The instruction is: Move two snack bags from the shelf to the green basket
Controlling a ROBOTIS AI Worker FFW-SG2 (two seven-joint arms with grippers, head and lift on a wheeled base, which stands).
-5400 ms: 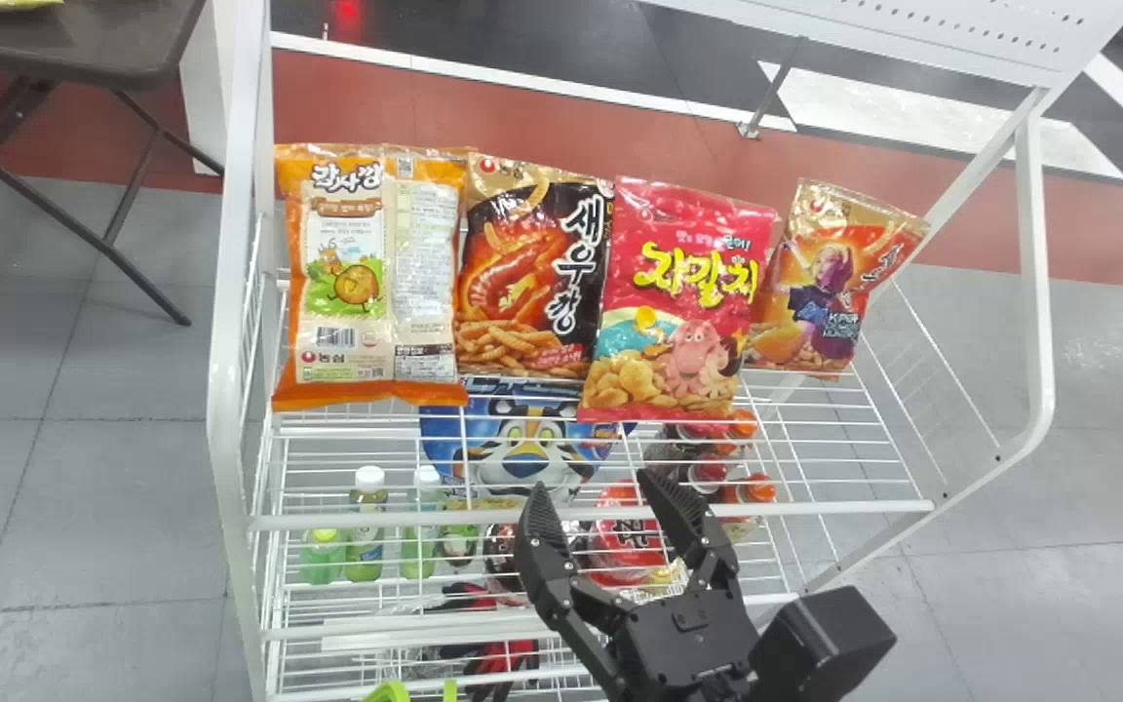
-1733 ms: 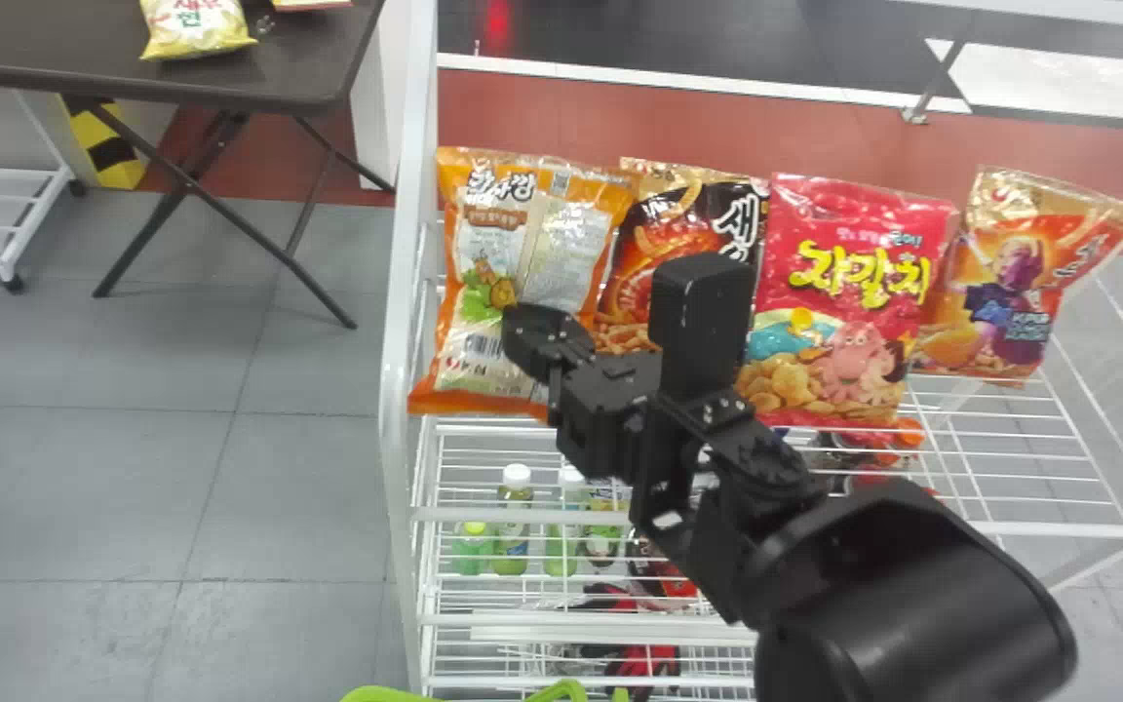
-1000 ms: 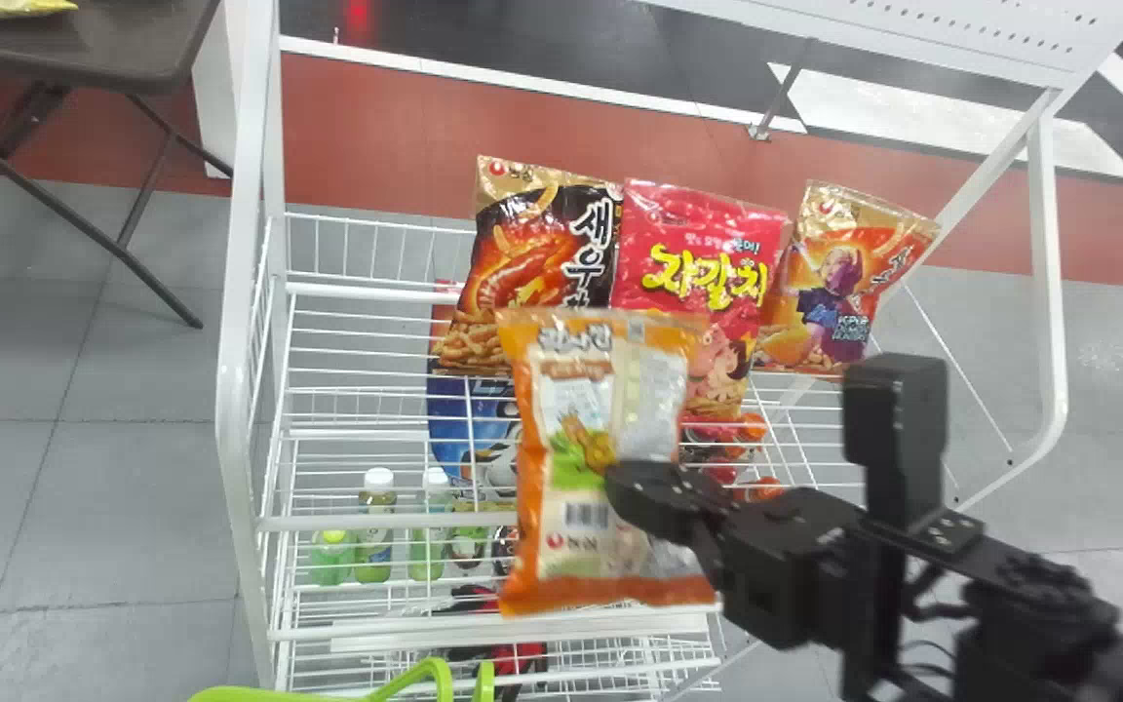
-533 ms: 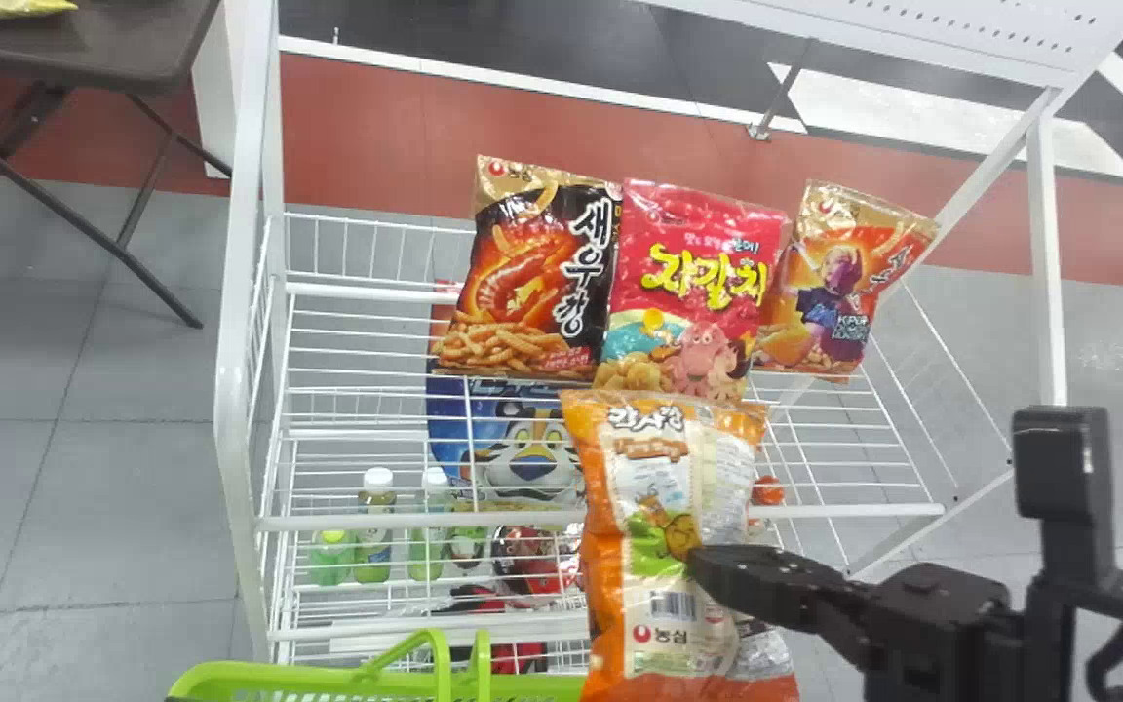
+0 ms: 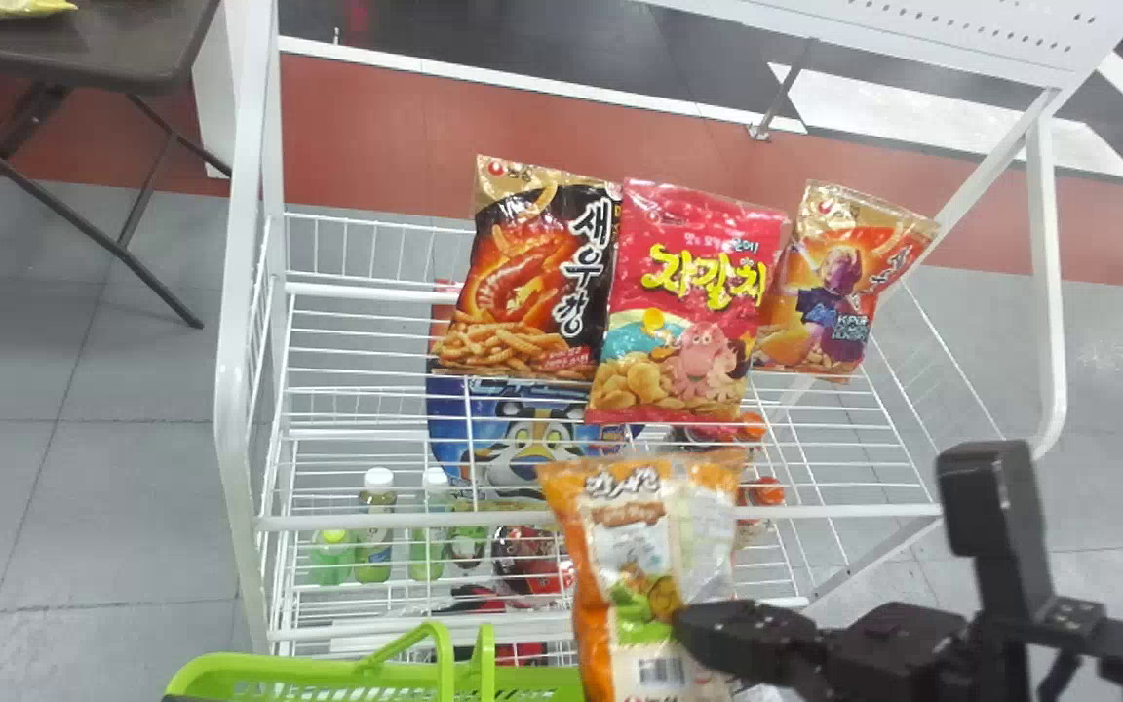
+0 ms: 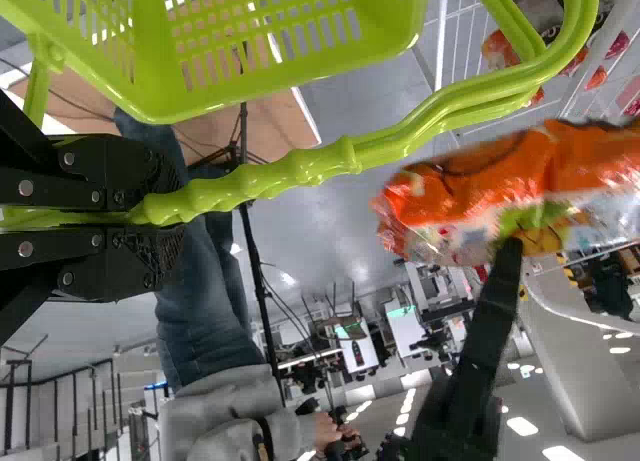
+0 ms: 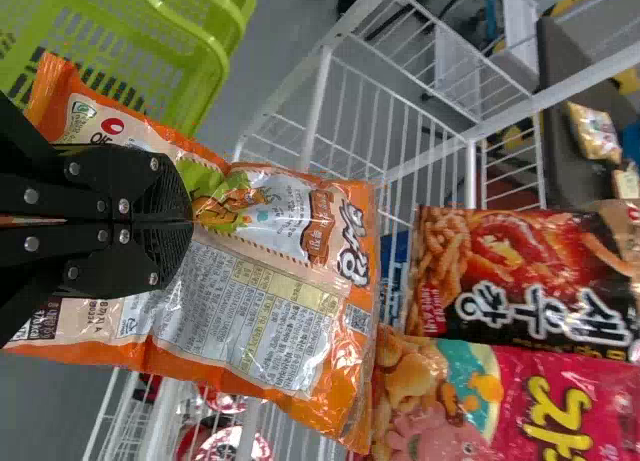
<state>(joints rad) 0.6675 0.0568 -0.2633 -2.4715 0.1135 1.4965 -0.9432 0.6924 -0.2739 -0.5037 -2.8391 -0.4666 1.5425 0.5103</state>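
Orange snack bag [image 5: 639, 546] is in my right gripper [image 5: 686, 624], fingers closed on it with the film pinched between, one finger lying across its printed face. Bag sits roughly upright, off the shelf, in front of the white wire rack's [image 5: 376, 520] front rail, its lower part overlapping the right end of the green basket [image 5: 196, 676] in the head view; can't tell from here if any of it hangs over the opening. My left gripper [image 6: 160, 213] is closed around the basket handle [image 6: 330, 163], fingers brought together on the green plastic, no slack I can see. Left wrist view has the orange bag apart from that handle. Top level of the rack, three bags leaning back in a row: black shrimp-picture bag [image 5: 522, 283] on the left, pink bag [image 5: 688, 283] in the middle touching or overlapping its edge, gold-topped orange bag [image 5: 830, 292] on the right. Lower down I get a blue bag with a tiger face [image 5: 522, 448], small green bottles [image 5: 376, 531] to its left, and orange-capped bottles [image 5: 764, 490] to its right, partly behind wires. Dark folding table [image 5: 84, 63] stands past the rack's left side, with a yellow packet [image 5: 1, 6] on it, cut by the view's edge.
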